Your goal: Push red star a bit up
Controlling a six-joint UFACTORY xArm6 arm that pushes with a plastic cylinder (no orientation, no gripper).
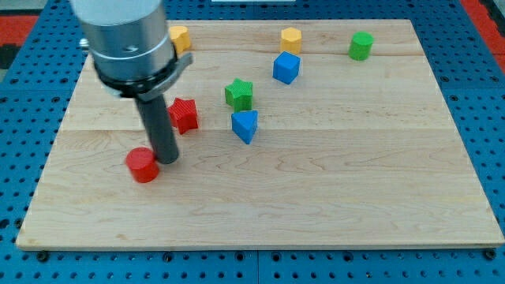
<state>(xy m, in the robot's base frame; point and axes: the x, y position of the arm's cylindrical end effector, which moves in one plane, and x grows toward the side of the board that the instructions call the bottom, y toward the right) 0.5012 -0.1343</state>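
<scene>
The red star [185, 115] lies on the wooden board [316, 197] at the view's left of centre. My tip [168, 161] rests on the board just below and slightly left of the red star, with a small gap to it. The tip stands right next to a red cylinder [143, 165], at that block's right side. The arm's grey body [126, 35] hangs over the board's top left and hides part of it.
A green star [239, 93] and a blue triangular block [245, 125] lie right of the red star. A blue cube [286, 68], a yellow hexagonal block [291, 39] and a green cylinder lie near the top. A yellow block [181, 37] peeks out beside the arm.
</scene>
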